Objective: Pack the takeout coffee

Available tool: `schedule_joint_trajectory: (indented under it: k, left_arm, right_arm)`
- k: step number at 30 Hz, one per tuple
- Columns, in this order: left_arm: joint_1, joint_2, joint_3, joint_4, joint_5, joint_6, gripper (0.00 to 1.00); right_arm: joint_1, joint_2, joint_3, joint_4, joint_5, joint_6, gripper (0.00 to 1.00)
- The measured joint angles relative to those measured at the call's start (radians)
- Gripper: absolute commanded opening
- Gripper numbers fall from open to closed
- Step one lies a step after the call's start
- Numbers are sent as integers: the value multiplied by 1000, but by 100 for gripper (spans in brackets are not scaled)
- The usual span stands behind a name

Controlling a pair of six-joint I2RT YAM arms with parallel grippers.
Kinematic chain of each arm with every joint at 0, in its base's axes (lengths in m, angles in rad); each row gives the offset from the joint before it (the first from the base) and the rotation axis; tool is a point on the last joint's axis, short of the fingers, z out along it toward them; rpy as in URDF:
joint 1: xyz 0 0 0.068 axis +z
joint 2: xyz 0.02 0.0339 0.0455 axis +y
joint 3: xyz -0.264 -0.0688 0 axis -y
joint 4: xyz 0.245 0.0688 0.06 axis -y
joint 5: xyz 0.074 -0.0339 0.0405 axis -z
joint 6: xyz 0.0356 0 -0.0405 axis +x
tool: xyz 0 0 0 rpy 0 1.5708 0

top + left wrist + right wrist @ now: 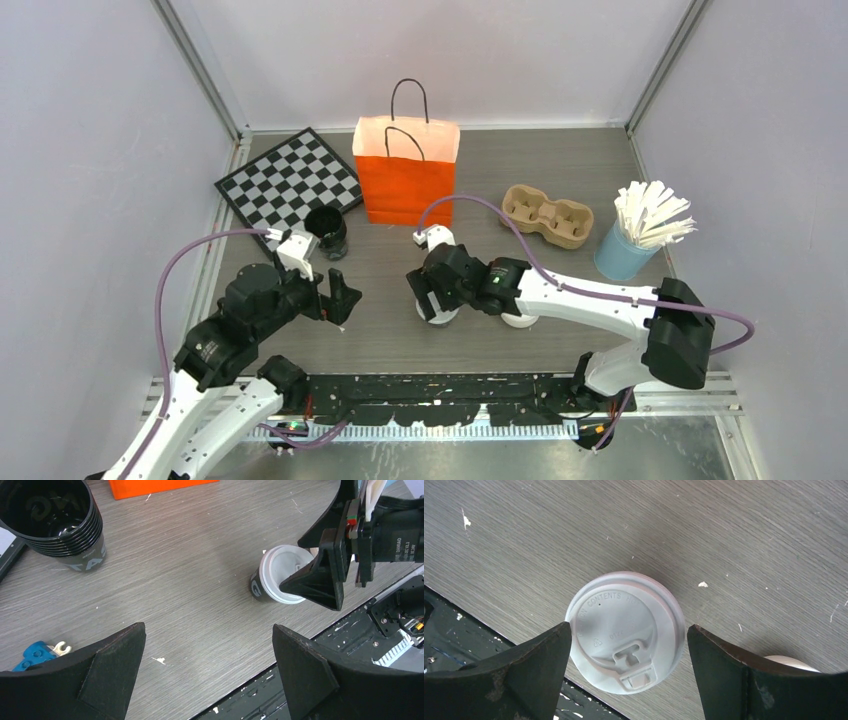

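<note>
coffee point(625, 632) stood upright low in the centre of the top view, lid point(286, 566) on, close to the table's near edge. right claw point(628, 627) hung straight over it, jaws spread wide, one either side of the lid, no contact that the wrist view showed. left claw point(209, 627) was spread too and empty, left of centre, facing the coffee from well apart. step in hand, as judged: the right claw's grasp. to do it well: drop until the fingers sit below the lid's rim, then close on the cup wall, not the lid, which could pop off. squeeze gently, as a disposable cup likely dents. keep it upright throughout. a white disc point(520, 320) lay just right of the coffee under the arm, so avoid nudging it. bag point(405, 180) stood at top centre, mouth apparently open, handles up. the lift would need to clear rim and handles, then go straight down inside.
</note>
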Motion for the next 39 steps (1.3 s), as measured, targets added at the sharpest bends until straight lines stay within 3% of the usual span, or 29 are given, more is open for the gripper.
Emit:
schedule_joint_trajectory:
  k: [7,16,21,24,29,39]
  left_arm:
    - [0,1,0,-2,-3,7,100]
    - [0,6,-1,-5,-3,8,100]
    - [0,6,-1,-5,-3,8,100]
    - [0,6,-1,-5,-3,8,100]
    - [0,17,-2,-6,-3,8,100]
    - [0,19,-2,-6,-4,8,100]
  right_arm:
    - [19,31,4,4,6,0,84]
    - [21,43,4,-4,41,1,49]
    - [10,7,-17,19,47,10,39]
    - [-3,-12,-39,28,47,18,39]
    - [-13,-18,-53,28,56,54,53]
    - [127,84,67,-72,236,196,54]
